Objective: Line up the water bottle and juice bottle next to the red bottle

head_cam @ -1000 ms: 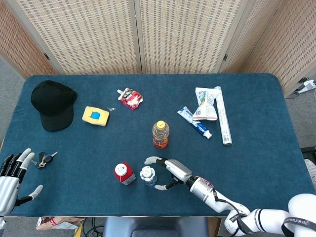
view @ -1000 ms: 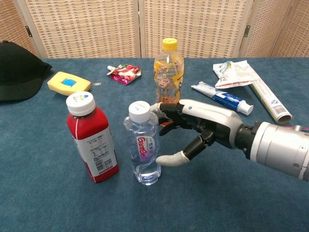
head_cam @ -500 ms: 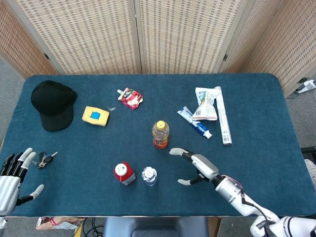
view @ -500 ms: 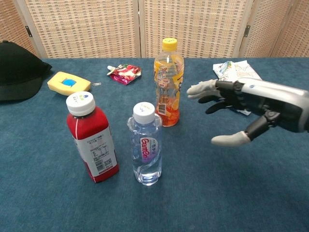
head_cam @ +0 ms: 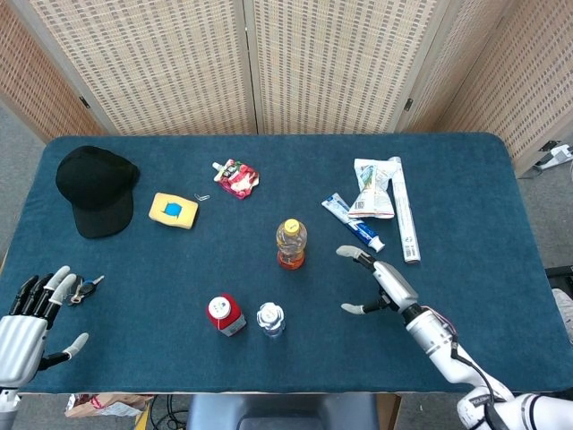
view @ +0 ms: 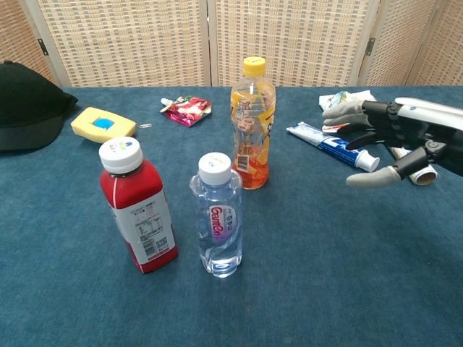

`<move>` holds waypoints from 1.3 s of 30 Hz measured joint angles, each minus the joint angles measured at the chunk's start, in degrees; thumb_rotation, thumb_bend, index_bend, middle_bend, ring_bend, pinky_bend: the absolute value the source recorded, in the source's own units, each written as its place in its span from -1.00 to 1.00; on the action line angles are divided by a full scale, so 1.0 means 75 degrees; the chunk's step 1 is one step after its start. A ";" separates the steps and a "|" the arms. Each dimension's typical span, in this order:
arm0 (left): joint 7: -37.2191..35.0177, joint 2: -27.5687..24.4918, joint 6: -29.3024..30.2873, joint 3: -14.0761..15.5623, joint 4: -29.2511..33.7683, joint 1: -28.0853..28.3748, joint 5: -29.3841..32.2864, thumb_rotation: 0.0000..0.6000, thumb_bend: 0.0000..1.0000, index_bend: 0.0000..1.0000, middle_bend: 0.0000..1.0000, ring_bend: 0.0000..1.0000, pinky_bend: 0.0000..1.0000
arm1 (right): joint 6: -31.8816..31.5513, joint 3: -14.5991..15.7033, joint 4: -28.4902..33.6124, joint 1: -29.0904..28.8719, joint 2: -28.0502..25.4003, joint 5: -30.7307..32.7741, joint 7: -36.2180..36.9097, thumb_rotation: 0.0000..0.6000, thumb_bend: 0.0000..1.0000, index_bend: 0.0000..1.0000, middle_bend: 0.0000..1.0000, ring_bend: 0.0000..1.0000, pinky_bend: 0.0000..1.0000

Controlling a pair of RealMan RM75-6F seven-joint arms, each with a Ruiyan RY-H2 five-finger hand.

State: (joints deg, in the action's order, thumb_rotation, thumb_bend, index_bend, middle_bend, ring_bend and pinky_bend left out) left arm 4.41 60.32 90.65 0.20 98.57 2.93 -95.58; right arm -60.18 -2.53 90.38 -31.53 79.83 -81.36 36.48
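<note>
The red bottle with a white cap stands upright near the table's front edge. Close on its right stands the clear water bottle, free of any hand. The yellow-capped juice bottle stands upright farther back, behind the water bottle. My right hand hovers open to the right of the juice bottle, fingers spread, holding nothing. My left hand is open at the front left corner, away from all three bottles.
A black cap, a yellow sponge and a red snack pouch lie at the back left. Keys lie by my left hand. A toothpaste tube, a crumpled packet and a rolled tube lie at the right.
My right hand let go of the water bottle and drew back to the right and away from me, opening. The water bottle stays beside the red bottle.
</note>
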 measured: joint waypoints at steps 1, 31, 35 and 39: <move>-0.0005 -0.0004 0.0010 0.0006 0.0001 -0.0009 0.0001 1.00 -0.63 -0.90 -0.92 -0.96 -0.98 | 0.0074 -0.0090 -0.0052 -0.0042 0.0095 0.0107 -0.0014 1.00 -1.00 -0.67 -0.77 -0.84 -0.66; -0.0081 -0.0066 0.0018 0.0023 -0.0067 -0.0118 0.0211 1.00 -0.63 -0.90 -0.92 -0.96 -0.98 | 0.1351 -0.1890 -0.2201 -0.1399 0.2682 0.1491 -0.0430 1.00 -0.87 -0.67 -0.64 -0.83 -0.66; -0.0102 -0.0063 0.0008 0.0032 -0.0080 -0.0107 0.0177 1.00 -0.63 -0.90 -0.92 -0.96 -0.98 | 0.1365 -0.2020 -0.2382 -0.1480 0.2817 0.1541 -0.0474 1.00 -0.87 -0.67 -0.64 -0.83 -0.66; -0.0115 -0.0064 0.0017 0.0035 -0.0083 -0.0118 0.0183 1.00 -0.63 -0.90 -0.92 -0.96 -0.98 | 0.1467 -0.2156 -0.2596 -0.1617 0.2964 0.1649 -0.0545 1.00 -0.86 -0.67 -0.63 -0.83 -0.66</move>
State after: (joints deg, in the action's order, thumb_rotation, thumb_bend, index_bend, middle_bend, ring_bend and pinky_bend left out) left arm 3.55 59.84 90.78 0.47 97.95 2.04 -94.21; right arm -49.18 -18.70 70.90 -43.66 102.06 -68.99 32.39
